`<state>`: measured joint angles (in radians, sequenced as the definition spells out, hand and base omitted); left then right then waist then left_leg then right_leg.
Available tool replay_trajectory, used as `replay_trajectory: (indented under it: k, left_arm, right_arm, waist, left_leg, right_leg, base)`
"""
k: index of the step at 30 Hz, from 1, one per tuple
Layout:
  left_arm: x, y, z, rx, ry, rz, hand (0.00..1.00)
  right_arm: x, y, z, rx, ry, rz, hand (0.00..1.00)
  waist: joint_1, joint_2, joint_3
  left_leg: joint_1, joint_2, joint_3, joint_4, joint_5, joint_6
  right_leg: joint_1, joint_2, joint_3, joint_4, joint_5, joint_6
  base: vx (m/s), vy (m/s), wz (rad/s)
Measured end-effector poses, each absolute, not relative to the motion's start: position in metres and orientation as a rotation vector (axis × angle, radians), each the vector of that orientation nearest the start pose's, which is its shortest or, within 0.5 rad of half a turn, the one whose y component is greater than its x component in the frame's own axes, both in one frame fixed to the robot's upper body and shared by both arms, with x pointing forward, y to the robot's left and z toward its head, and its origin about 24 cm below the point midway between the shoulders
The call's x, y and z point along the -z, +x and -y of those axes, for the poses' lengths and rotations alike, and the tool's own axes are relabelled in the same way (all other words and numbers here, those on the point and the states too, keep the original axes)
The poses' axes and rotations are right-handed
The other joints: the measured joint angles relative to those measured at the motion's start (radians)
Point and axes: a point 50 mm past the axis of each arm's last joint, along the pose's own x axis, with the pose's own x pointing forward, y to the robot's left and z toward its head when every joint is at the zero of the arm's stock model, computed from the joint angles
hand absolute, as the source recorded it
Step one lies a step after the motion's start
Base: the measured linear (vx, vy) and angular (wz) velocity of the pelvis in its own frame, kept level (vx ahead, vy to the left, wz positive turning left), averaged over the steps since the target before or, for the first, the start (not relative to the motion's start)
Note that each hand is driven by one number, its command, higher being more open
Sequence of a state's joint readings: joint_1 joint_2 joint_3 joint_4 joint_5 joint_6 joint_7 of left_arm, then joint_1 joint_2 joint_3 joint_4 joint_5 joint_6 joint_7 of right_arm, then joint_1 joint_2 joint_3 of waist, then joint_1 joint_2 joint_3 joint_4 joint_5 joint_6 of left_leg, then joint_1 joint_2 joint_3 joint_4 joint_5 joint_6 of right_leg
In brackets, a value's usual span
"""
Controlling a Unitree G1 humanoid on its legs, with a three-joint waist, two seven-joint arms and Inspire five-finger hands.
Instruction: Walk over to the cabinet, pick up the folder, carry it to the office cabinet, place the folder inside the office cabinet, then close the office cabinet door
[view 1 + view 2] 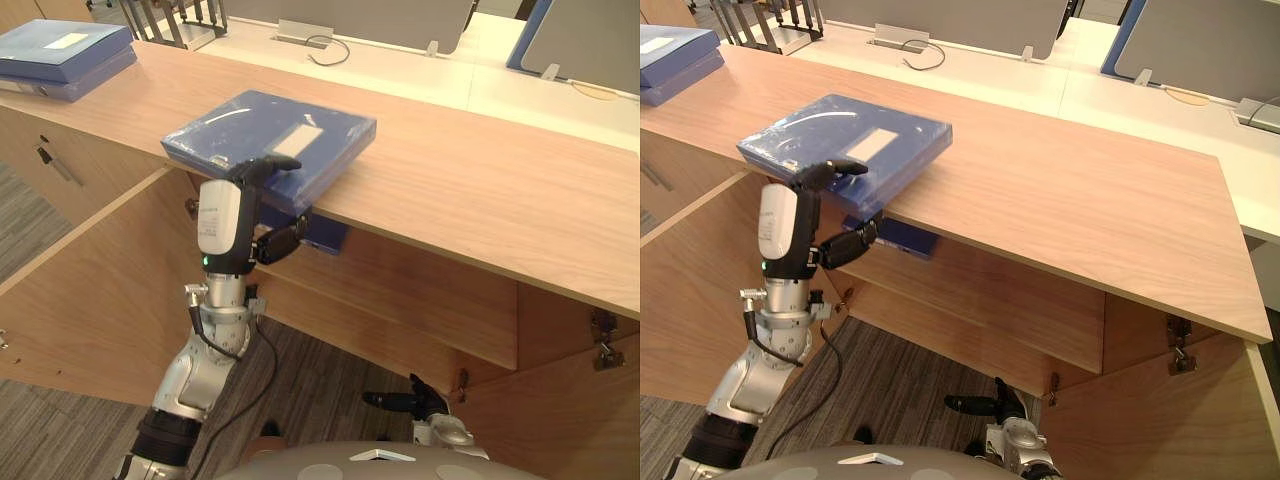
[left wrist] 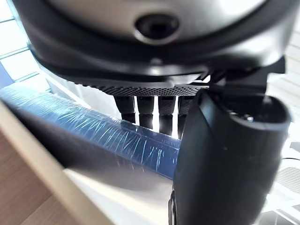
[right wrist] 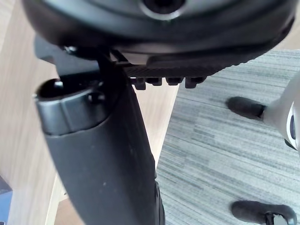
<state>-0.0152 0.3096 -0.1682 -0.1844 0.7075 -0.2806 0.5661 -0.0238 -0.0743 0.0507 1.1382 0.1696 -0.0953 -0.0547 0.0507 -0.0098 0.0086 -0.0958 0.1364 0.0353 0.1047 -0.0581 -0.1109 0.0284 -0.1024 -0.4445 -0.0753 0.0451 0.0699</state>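
Now left hand (image 1: 235, 215) grips folder (image 1: 270, 125) atop open cabinet (image 1: 450, 180).

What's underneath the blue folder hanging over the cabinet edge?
Mostly the wooden cabinet top. The folder overhangs its edge, where the left hand grips it from above and below. Anything between folder and wood is hidden.

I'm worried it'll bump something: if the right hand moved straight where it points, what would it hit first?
Nothing close. The right hand points forward and down, low over the carpet; farther on stands the open cabinet, probably first, though depth is unclear.
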Motion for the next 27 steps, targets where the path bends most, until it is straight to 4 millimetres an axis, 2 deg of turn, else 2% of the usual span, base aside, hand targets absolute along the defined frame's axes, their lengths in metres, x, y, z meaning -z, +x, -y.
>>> replay_trajectory:
  k: [2, 9, 21, 27]
  left_arm:
    - [-0.129, 0.234, -0.150, -0.257, 0.797, 0.799, 0.00]
    - [-0.145, 0.234, -0.145, -0.261, 0.826, 0.903, 0.00]
    - [-0.145, 0.232, -0.143, -0.254, 0.817, 0.910, 0.00]
    - [-0.152, 0.227, -0.141, -0.280, 0.781, 0.944, 0.00]
  right_arm:
    - [0.156, 0.129, 0.175, 0.134, 0.021, -1.007, 1.00]
    - [0.156, 0.129, 0.175, 0.134, 0.022, -1.004, 1.00]
    - [0.157, 0.126, 0.173, 0.120, 0.014, -1.012, 1.00]
    - [0.157, 0.126, 0.173, 0.120, 0.013, -1.012, 1.00]
  waist:
    - [0.000, 0.002, 0.001]
    - [0.000, 0.004, 0.002]
    - [0.000, 0.004, 0.003]
    - [0.001, 0.003, 0.004]
  left_leg:
    - [-0.002, 0.003, 0.013, 0.012, -0.011, -0.002]
    - [-0.002, 0.006, 0.026, 0.035, -0.035, -0.002]
    - [-0.001, 0.012, 0.026, 0.065, -0.061, -0.002]
    - [0.000, 0.011, 0.026, 0.064, -0.061, -0.002]
  right_leg:
    - [-0.006, 0.000, 0.013, 0.003, 0.000, 0.000]
    - [-0.005, 0.001, 0.034, 0.006, -0.004, -0.003]
    - [0.004, 0.002, 0.037, 0.022, -0.021, -0.002]
    - [0.005, 0.002, 0.037, 0.022, -0.021, -0.002]
  base:
    - [0.03, 0.010, -0.18]
    - [0.03, 0.007, -0.07]
    - [0.00, 0.000, 0.00]
    - [0.00, 0.000, 0.00]
